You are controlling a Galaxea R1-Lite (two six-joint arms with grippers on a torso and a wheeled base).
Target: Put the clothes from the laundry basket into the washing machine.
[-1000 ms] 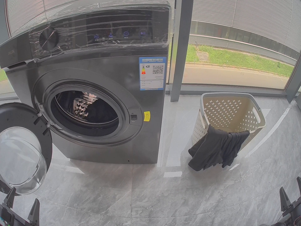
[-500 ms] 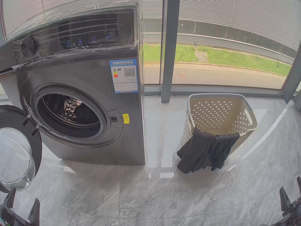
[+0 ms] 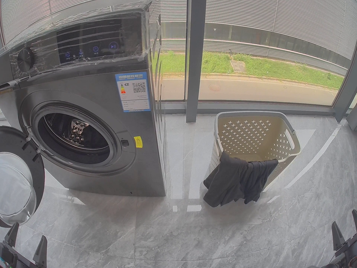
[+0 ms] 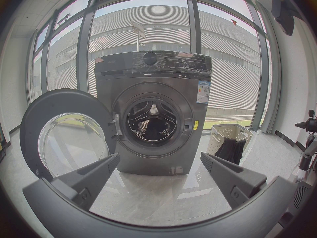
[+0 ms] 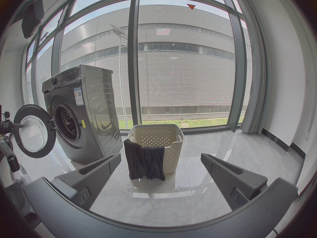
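Observation:
A grey front-loading washing machine [image 3: 141, 157] stands at the left, its round door [image 3: 16, 179] swung open and the drum [image 3: 72, 136] dark inside. To its right sits a cream laundry basket [image 3: 253, 113], with a dark garment [image 3: 234, 183] draped over its near rim and hanging down to the floor. My left gripper [image 3: 28, 239] is low at the bottom left, open and holding nothing. My right gripper [image 3: 345, 224] is at the bottom right, also open and holding nothing. Both are well short of the basket. The right wrist view faces the garment [image 5: 144, 162] and the basket [image 5: 158, 134].
A glass window wall with a grey pillar [image 3: 195, 56] runs behind the machine and basket. Grey marble floor [image 3: 186, 235] lies open between me and both. The open door [image 4: 66, 133] juts out on the machine's left side.
The head camera has shifted right, so the machine and basket sit further left in the picture. The garment and the basket have not moved, but both grippers have.

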